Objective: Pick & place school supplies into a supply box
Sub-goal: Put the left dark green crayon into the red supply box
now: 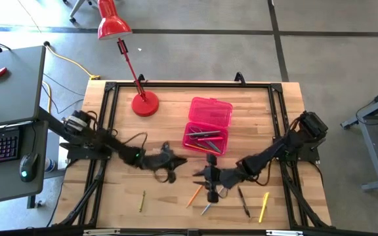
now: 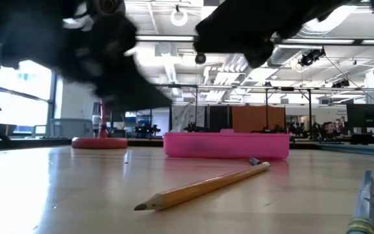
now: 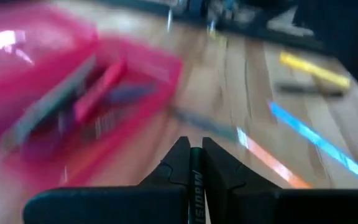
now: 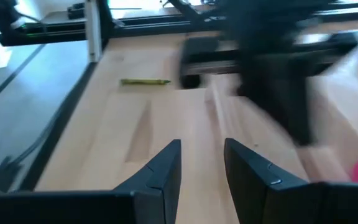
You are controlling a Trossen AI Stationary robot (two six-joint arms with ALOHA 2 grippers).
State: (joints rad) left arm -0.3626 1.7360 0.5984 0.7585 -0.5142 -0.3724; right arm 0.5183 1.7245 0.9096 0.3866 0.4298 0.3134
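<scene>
Pencils (image 1: 194, 196) look light, stiff, slippery; best gripped mid-shaft. My left pincer (image 3: 195, 163) is closed on a dark green pencil; right pincer (image 4: 202, 163) is open.

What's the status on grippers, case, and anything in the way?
Left gripper closed on a dark green pencil, near pink case. Right gripper open, empty, over loose pencils. Case open, some pens inside. Red lamp beside case, not blocking.

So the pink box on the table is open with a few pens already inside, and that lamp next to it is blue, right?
Nearly. The pink box is open with a few pens inside, but the lamp beside it is red, not blue: red shade, red stem and red round base. The high view shows this plainly.
</scene>
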